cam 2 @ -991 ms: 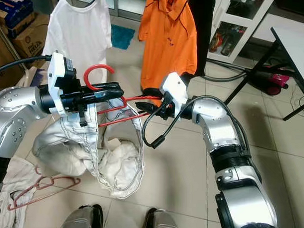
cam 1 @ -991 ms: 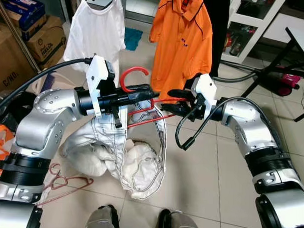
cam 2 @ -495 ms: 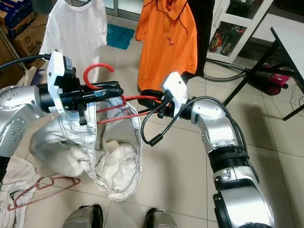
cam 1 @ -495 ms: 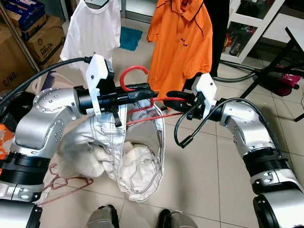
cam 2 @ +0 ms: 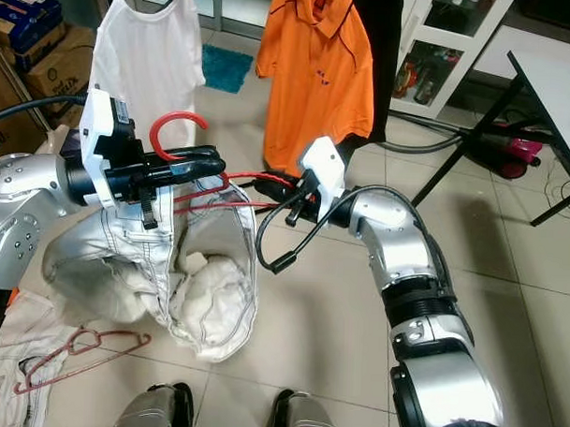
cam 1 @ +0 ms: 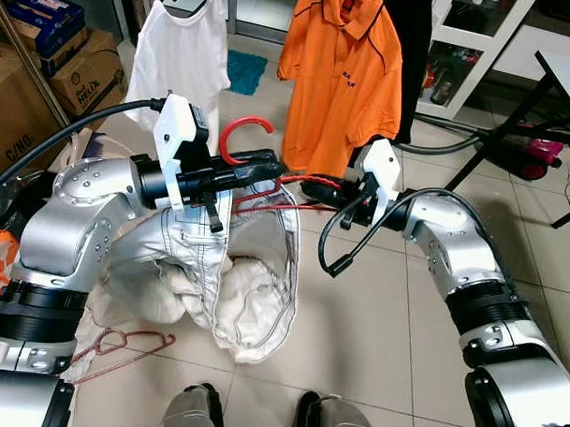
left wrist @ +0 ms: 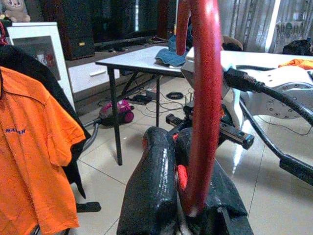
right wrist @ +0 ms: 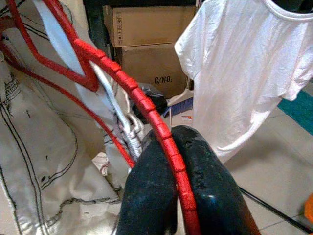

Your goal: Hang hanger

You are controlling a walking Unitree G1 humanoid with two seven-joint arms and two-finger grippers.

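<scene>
Both tools, L (cam 1: 268,166) & R (cam 1: 309,184), clamp red hanger (cam 1: 246,132).

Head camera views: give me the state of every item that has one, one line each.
Red hanger: held level between both end effectors, hook up, not yet hung.
White trousers: draped on the red hanger, sagging toward the floor.
Left end effector: shut at the hook's base.
Right end effector: shut on the hanger's shoulder.
Orange polo shirt: hanging.
White T-shirt: hanging.
Pink hanger: lying on the floor.

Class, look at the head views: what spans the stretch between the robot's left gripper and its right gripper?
The red hanger with white trousers on it runs between the left gripper and right gripper, shown in both eye views.
</scene>
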